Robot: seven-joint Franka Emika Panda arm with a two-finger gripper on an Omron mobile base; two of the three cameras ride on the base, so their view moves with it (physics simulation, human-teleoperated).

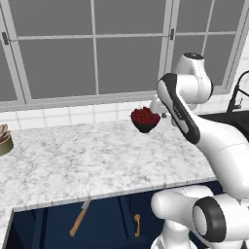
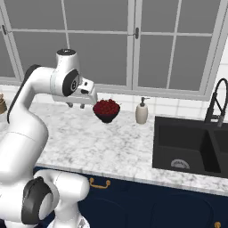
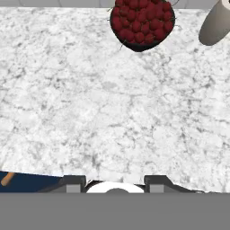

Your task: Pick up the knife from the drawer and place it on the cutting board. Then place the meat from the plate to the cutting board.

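So the slim knife with the light wooden handle [image 1: 80, 218] sits down left in the open navy-blue drawer [image 1: 29, 226], below the near edge of the white marble surface [image 1: 87, 160]. It runs near-to-far, blade [image 1: 86, 204] toward the surface. The tool [image 2: 75, 105] hangs up over the surface, right of the knife, near a dark bowl of red berries [image 2: 106, 109]. Its fingers look apart and hold nothing.

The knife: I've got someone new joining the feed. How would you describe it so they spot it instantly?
Find the white-and-grey marble counter under the big window, then look below its front edge into the open navy-blue drawer. The knife lies there at a slant, with a light brown wooden handle and a narrow silver-grey blade. The nearby brass handle is shorter, all metal and bladeless.
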